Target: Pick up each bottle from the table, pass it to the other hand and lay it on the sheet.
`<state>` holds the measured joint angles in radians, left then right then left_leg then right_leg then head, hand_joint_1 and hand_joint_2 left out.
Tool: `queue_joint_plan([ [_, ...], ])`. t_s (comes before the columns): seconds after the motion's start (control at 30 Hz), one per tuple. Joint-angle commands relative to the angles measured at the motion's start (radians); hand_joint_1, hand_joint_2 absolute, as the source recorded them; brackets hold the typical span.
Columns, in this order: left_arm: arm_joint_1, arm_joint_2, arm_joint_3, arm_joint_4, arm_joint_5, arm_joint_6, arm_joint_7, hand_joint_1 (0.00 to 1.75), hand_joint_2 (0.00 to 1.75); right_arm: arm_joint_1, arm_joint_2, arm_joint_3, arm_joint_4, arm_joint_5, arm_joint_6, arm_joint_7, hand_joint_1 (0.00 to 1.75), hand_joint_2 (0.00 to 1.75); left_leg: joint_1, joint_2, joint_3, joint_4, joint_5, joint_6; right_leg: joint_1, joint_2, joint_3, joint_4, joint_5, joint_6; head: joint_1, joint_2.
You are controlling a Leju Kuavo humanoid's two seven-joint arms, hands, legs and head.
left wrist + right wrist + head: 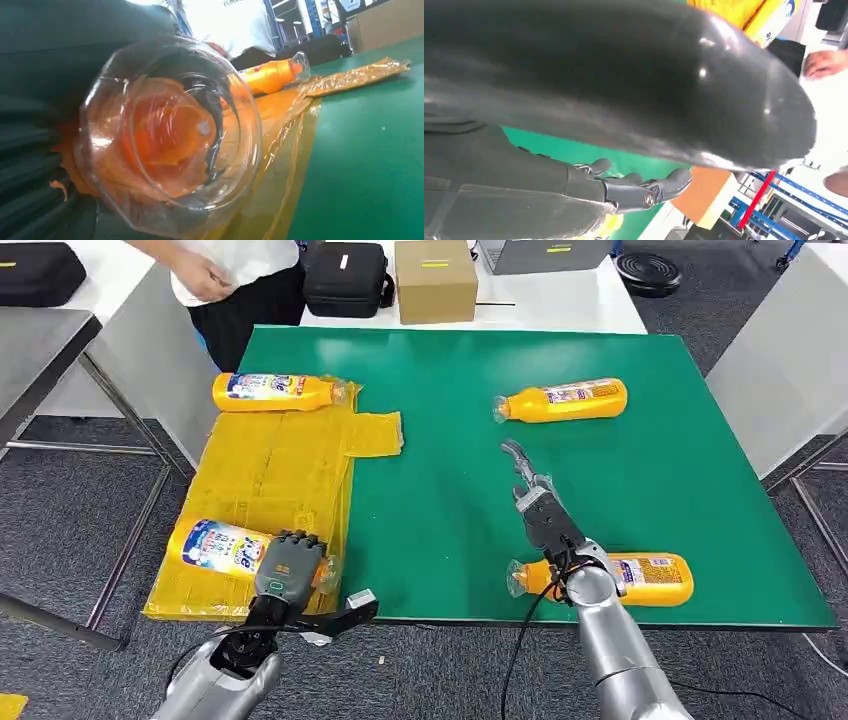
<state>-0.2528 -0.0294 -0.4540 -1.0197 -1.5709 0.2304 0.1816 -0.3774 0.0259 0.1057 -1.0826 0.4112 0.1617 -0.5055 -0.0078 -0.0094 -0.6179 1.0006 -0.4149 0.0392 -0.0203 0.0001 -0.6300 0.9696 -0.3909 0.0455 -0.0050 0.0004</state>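
A yellow sheet [280,475] covers the left side of the green table [450,370]. One orange bottle [275,392] lies at the sheet's far end. A second bottle [215,545] lies on the sheet's near end, and my left hand [290,565] grips its neck end. Its clear cap [170,135] sits right against that hand in the left wrist view. My right hand [535,495] hovers over the bare green with its fingers [644,190] stretched out and nothing in them. A third bottle [565,400] lies beyond it. A fourth [645,578] lies by the front edge, partly behind my right forearm.
A person [225,270] stands at the table's far left corner. Behind the table are a cardboard box [435,280] and a black bag [345,278]. A metal table [40,350] stands to the left and a white one [790,350] to the right.
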Motion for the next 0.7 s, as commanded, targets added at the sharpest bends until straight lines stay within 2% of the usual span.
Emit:
queue_joint_plan([
  [0.03,-0.057,-0.049,0.12,0.167,0.009,-0.003,0.0,1.75,1.75,-0.065,0.008,0.009,0.07,0.008,0.009,-0.002,0.0,0.0,0.001,0.002,0.006,0.0,-0.002,-0.002,0.002,0.001,0.005,0.0,-0.002,-0.002,0.0,0.0],
  [0.23,-0.089,-0.075,0.161,0.206,0.0,0.032,-0.008,1.75,1.75,-0.065,0.012,0.011,0.077,0.009,0.01,0.002,0.0,0.0,0.002,0.002,0.006,0.0,-0.002,-0.003,0.002,0.001,0.006,0.0,-0.001,-0.002,0.0,0.0],
  [0.53,-0.093,-0.08,0.166,0.218,0.0,0.025,-0.012,1.75,1.75,-0.057,0.005,0.007,0.071,0.008,0.012,0.006,0.0,0.0,0.002,0.001,0.006,0.0,-0.003,-0.002,0.002,0.001,0.006,-0.001,-0.002,-0.002,0.0,0.0],
  [0.57,-0.093,-0.082,0.169,0.219,0.0,0.027,-0.014,1.54,1.75,-0.052,0.005,0.006,0.067,0.008,0.012,0.006,0.0,0.0,0.001,0.001,0.005,0.0,-0.002,-0.002,0.002,0.0,0.006,-0.001,-0.002,-0.002,0.0,0.0],
  [0.6,-0.094,-0.082,0.17,0.218,0.0,0.034,-0.016,0.12,1.75,-0.045,0.003,0.004,0.065,0.005,0.013,0.006,0.0,0.0,0.001,0.0,0.004,0.0,-0.001,-0.002,0.001,0.0,0.004,-0.001,-0.001,-0.001,0.0,0.0],
  [0.63,-0.094,-0.083,0.167,0.218,0.0,0.028,-0.011,0.0,1.75,-0.044,0.002,0.004,0.065,0.005,0.014,0.005,0.0,0.0,0.002,0.001,0.006,0.0,-0.003,-0.002,0.002,0.001,0.006,-0.001,-0.002,-0.002,0.0,0.0],
  [0.7,-0.095,-0.084,0.167,0.217,0.0,0.021,-0.015,0.0,1.75,-0.043,-0.001,0.003,0.069,0.001,0.016,0.003,0.0,0.0,0.001,0.0,0.004,0.0,-0.001,-0.002,0.001,0.0,0.004,-0.001,-0.001,-0.001,0.0,0.0],
])
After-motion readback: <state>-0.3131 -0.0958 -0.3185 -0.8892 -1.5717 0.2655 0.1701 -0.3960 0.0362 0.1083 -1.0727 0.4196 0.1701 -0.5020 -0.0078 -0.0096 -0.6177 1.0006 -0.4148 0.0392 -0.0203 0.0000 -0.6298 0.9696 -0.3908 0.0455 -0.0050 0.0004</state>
